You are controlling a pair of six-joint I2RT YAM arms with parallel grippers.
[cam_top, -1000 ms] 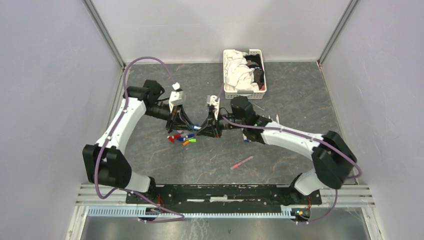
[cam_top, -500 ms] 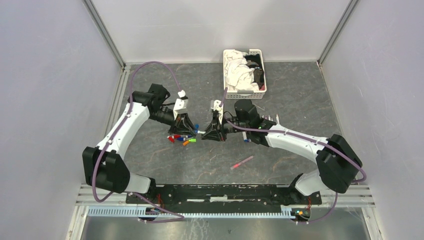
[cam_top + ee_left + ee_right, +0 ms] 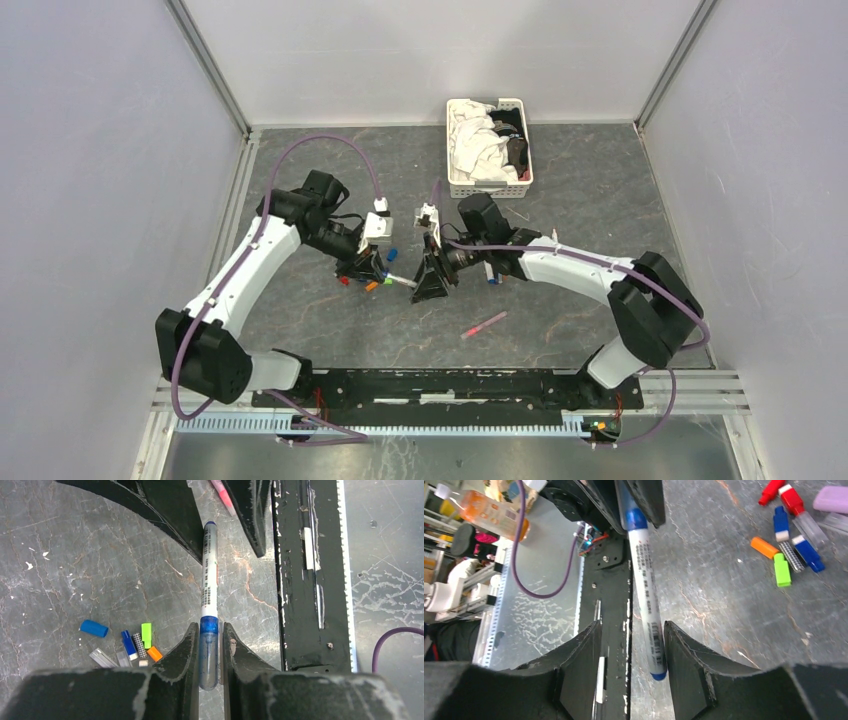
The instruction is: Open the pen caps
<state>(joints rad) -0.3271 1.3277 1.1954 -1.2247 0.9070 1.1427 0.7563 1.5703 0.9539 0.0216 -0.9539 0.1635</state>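
Uncapping one pen point(image 3: 209, 580): the left gripper point(image 3: 209, 630) is clenched on the blue cap point(image 3: 209, 655); the right gripper point(image 3: 633, 627), released around the barrel, should close and pull.

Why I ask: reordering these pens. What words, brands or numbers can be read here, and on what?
Pen: black print and a barcode-like block along its white barrel, too small to read.
Orange bottle, right wrist view: label print blurred, unreadable.
No other text can be made out.
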